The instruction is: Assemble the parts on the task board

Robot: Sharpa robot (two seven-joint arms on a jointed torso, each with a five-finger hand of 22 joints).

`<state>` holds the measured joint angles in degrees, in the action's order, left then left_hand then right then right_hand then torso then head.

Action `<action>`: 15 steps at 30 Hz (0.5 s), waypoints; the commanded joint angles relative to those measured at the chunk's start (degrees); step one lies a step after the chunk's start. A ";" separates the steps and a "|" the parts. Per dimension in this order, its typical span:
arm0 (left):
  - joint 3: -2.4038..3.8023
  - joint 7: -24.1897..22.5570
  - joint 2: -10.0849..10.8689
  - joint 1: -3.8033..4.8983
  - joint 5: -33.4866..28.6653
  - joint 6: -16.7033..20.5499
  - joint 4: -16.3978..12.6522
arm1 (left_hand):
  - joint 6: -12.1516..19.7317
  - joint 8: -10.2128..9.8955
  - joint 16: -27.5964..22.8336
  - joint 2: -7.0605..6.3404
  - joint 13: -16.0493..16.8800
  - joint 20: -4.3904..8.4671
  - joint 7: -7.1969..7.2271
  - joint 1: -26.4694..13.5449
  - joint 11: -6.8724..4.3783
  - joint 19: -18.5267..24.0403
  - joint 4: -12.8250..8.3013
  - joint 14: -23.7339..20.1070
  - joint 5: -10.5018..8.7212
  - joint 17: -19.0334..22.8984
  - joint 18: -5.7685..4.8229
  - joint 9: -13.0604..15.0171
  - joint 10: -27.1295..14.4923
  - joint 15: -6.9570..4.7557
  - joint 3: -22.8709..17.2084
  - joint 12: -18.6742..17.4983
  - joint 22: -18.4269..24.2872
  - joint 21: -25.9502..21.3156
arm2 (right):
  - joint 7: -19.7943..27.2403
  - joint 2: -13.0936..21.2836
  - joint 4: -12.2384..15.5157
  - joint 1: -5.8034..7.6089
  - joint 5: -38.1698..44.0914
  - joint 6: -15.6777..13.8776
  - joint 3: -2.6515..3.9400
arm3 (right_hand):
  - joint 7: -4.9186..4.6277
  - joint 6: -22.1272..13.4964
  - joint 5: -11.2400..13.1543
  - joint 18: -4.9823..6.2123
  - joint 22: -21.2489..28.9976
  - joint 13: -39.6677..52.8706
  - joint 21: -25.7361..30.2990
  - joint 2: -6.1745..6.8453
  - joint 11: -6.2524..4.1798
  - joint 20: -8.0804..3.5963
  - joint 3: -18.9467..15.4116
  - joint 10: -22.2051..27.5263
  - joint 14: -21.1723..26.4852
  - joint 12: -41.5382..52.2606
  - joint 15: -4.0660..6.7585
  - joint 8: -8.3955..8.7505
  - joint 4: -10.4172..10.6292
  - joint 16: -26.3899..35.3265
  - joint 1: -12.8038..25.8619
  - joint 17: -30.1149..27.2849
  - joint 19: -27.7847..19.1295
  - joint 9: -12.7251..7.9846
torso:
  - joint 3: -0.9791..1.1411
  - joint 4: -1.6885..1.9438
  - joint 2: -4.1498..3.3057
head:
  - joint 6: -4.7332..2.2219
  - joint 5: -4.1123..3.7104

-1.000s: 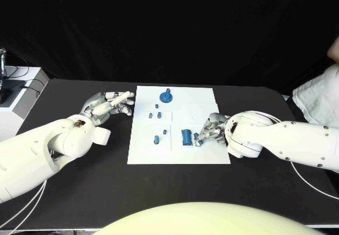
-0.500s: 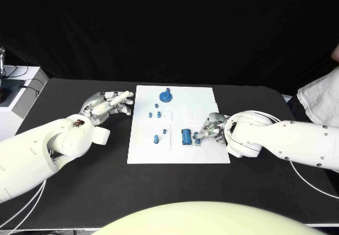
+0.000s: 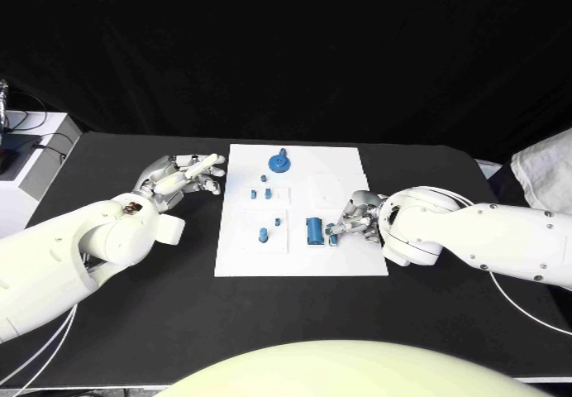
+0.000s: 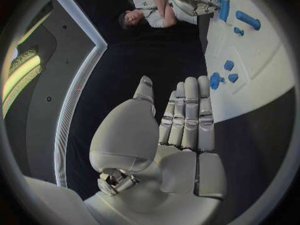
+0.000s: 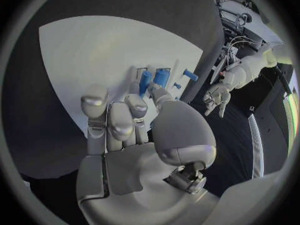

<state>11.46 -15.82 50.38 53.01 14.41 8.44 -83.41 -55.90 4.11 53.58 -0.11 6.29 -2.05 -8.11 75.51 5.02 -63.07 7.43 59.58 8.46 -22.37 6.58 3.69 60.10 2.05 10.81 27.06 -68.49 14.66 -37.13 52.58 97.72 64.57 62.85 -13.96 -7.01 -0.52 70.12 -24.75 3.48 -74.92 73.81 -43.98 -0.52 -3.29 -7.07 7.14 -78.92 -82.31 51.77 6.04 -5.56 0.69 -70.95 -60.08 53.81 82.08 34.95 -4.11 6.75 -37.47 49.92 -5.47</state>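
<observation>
While right hand (image 3: 355, 219) pinches one part (image 3: 331, 240) | left hand (image 3: 185, 177) empty (fingers apart) | one task board (image 3: 340, 169)

I see a plain white rectangular task board (image 3: 345, 174) on a flat matte black table (image 3: 143, 314) — small solid-blue plastic parts (image 3: 313, 231) dot it. Both many-fingered metal hands — left hand (image 3: 185, 176), right hand (image 3: 356, 217) — read silver on glossy white arms (image 3: 72, 256).

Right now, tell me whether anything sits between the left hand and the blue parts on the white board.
Nothing visible does. The left hand hovers open beside the board, and only bare board edge separates it from the nearest blue parts.
</observation>
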 commanded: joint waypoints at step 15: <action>0.05 -0.23 -0.09 -0.02 0.10 -0.64 -0.04 | 0.02 -0.02 0.27 0.31 -0.04 -0.02 -0.11 0.05 -0.06 -0.21 -0.01 -0.12 0.03 0.02 -0.88 0.05 -0.21 -0.03 0.11 0.02 -0.13 -0.27 | 0.15 0.19 -0.34 -0.04 1.77 0.60 0.00 | -0.29 0.60 0.70 -0.45 -5.22 0.10 0.52 0.35 0.06 0.04 -11.83 0.37 -0.05 -0.39 0.30 -0.40 3.38 0.27 0.13 -0.19 -0.07 -0.79 | -0.06 0.06 0.01 | 0.08 -0.14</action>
<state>11.46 -15.76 50.37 53.00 14.42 8.45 -83.36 -55.90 4.11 53.58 -0.11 6.29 -2.05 -8.11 75.51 5.02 -63.07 7.43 59.58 8.46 -22.37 6.58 3.69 60.10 2.05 10.81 27.06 -68.57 14.66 -37.13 52.74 97.40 64.56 63.29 -13.68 -7.01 -0.35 70.70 -24.29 3.48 -74.91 73.90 -43.70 -0.09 -3.30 -7.07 -4.34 -78.92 -82.31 51.77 6.04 -6.20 3.95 -70.94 -59.69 53.63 82.08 34.24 -4.14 6.79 -37.47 50.01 -5.59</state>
